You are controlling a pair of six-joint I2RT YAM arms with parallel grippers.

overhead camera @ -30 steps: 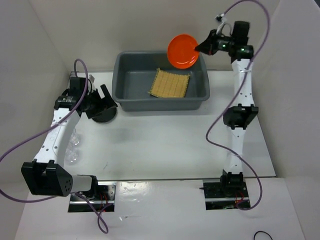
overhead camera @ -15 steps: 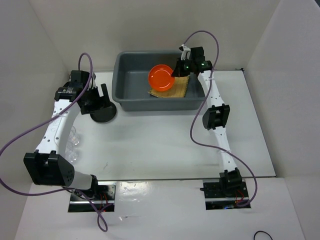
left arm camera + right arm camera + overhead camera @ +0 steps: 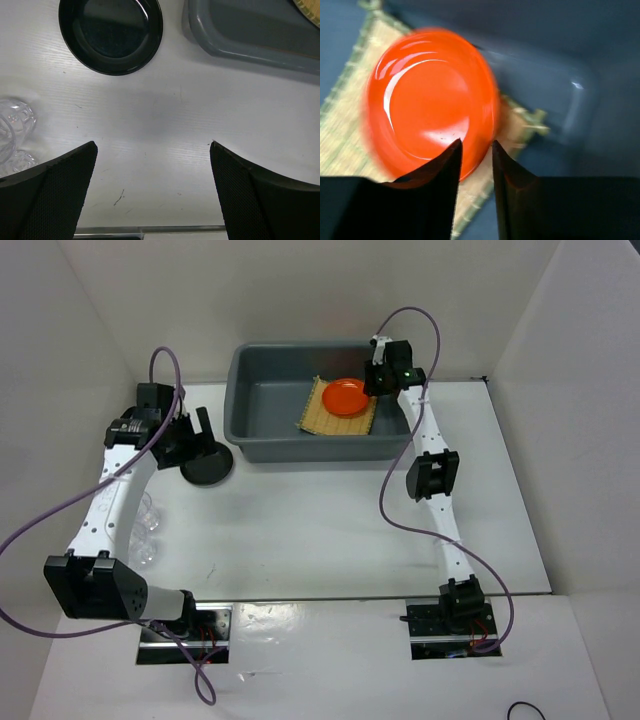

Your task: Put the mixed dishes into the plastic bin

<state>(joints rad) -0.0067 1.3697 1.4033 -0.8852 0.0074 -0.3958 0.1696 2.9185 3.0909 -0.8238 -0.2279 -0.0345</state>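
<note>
The grey-blue plastic bin stands at the back middle, with the tan woven mat lying inside it. My right gripper is low inside the bin, letting go of the rim of the orange plate, which rests over the mat. In the right wrist view the orange plate sits between my fingertips, above the mat. My left gripper is open and empty, high above the table near the black plate left of the bin. The black plate lies ahead of the left fingers.
Small clear glasses stand near the left arm and show at the left edge of the left wrist view. The bin's corner is close to the right of the black plate. White walls enclose the table.
My right arm swung the orange plate from high above the bin's back right corner down into the bin, onto the mat. The left arm has barely moved.
</note>
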